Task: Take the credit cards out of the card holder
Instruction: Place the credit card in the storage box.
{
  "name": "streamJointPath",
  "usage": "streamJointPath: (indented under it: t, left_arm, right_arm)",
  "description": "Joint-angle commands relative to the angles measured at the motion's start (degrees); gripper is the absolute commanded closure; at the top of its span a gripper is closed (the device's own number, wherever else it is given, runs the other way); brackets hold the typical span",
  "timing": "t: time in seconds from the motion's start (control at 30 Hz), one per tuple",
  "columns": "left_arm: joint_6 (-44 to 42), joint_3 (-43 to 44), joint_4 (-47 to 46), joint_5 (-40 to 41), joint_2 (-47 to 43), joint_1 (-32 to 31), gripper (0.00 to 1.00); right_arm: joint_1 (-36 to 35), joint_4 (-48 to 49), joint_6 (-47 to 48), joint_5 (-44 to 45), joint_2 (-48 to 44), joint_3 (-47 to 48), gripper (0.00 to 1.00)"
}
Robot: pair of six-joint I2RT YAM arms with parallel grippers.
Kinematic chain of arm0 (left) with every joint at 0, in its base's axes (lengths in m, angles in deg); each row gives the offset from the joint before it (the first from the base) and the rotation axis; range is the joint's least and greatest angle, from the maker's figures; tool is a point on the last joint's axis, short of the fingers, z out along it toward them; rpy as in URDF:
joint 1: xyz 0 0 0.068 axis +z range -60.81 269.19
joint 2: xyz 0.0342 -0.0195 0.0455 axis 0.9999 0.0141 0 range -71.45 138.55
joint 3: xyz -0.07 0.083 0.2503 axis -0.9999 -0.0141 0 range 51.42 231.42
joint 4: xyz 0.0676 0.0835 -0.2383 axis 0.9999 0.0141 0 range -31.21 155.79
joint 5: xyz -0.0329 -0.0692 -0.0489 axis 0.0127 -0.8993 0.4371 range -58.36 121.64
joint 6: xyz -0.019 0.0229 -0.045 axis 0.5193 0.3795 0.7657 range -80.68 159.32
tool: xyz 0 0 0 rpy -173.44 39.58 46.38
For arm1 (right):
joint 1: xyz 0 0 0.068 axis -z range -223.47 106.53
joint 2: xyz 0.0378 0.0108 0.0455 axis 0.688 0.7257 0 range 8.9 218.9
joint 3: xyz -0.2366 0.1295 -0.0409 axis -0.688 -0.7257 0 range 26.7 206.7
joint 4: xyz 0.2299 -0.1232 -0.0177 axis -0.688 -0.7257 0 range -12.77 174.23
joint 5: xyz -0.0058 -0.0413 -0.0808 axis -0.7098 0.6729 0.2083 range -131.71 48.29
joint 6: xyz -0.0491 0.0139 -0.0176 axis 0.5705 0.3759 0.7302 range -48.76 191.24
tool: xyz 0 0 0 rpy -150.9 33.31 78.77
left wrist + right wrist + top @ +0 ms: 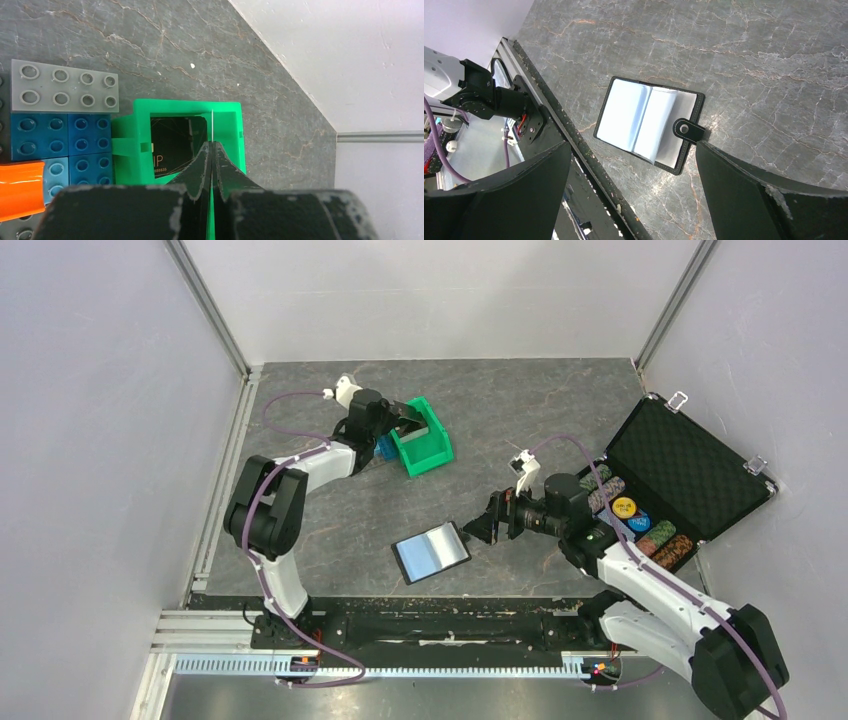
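The card holder (432,551) lies open on the table near the front edge, its glossy blue-grey panels up; the right wrist view shows it (624,112) with its snap tab (689,131). My right gripper (490,525) is open wide and empty, just right of the holder and above it (634,150). My left gripper (408,418) is shut on a thin credit card (212,125), seen edge-on, over the green bin (230,130). Another black credit card (172,145) lies inside the bin.
Grey (65,86), blue (60,145) and orange (20,187) toy bricks lie left of the bin. An open black foam-lined case (690,465) with poker chips (640,525) stands at the right. The table's front rail (574,150) runs beside the holder. Walls enclose the table.
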Motion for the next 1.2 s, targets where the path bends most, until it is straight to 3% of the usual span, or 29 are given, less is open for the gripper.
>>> streamJointPath:
  t: [0.0,1.17]
  left_arm:
    - [3.5,1.1,-3.5,2.8,0.6,0.0,0.98]
    - [8.7,0.7,0.3,9.6,3.3,-2.4,0.98]
  right_arm:
    - [0.4,1.9,0.5,0.5,0.4,2.3,0.02]
    - [1.4,3.0,-0.2,-0.9,0.6,2.4,0.02]
